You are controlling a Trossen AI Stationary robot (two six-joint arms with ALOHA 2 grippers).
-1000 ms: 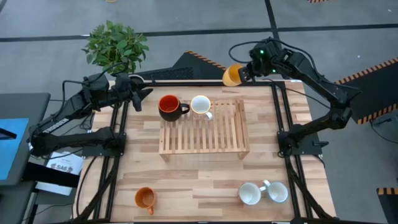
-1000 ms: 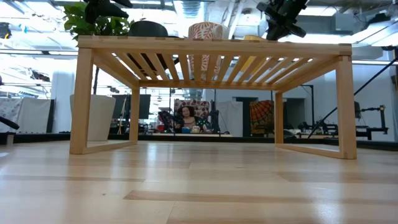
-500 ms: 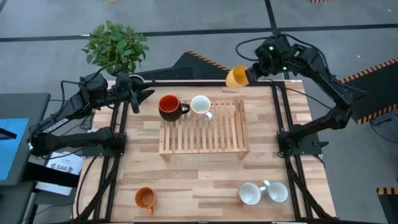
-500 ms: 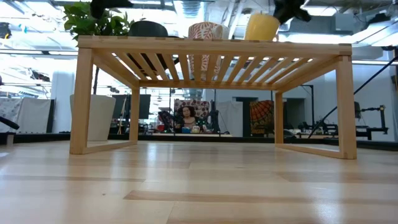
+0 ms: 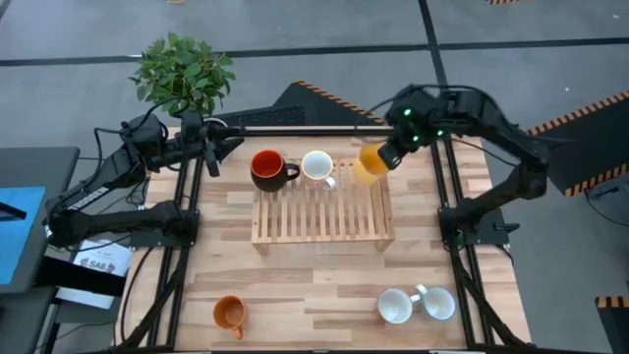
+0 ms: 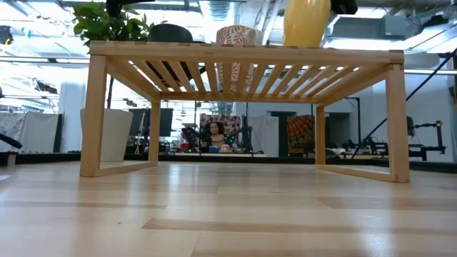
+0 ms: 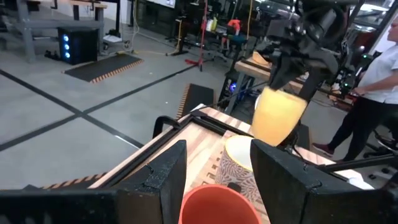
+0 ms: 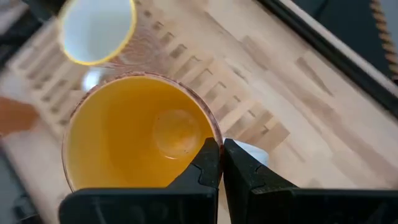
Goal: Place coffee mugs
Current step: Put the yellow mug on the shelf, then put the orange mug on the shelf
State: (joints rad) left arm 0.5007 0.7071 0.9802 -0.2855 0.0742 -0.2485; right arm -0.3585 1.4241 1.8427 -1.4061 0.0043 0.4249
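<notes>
A slatted wooden rack (image 5: 324, 211) stands mid-table. On its far edge sit the red mug (image 5: 267, 169) with a black handle and a pale mug (image 5: 317, 166). My right gripper (image 5: 391, 155) is shut on the yellow-orange mug (image 5: 370, 163), over the rack's far right part. Whether the mug (image 6: 307, 21) touches the rack top does not show. My left gripper (image 7: 217, 180) is open by the table's far left corner, pointing at the red mug (image 7: 217, 206) and short of it. A darker orange mug (image 5: 229, 314) and two white mugs (image 5: 395, 306) stand on the near table. My right gripper pinches the yellow-orange mug's rim (image 8: 215, 138), one finger (image 8: 206, 163) inside the mug and one (image 8: 241, 169) outside. The fingers come from above, slanting in from the far right. The mug hangs below them, nearly upright, mouth up.
A potted plant (image 5: 183, 73) stands beyond the far left corner. The rack's near slats (image 5: 319, 226) are bare, and bare tabletop (image 5: 314, 290) lies between the rack and the near mugs. A person (image 7: 376, 93) stands in the room beyond the table.
My right gripper has carried the yellow-orange mug from beyond the table's far edge toward the near and left side, to above the rack's far right part. The mug has turned from lying sideways to nearly upright.
</notes>
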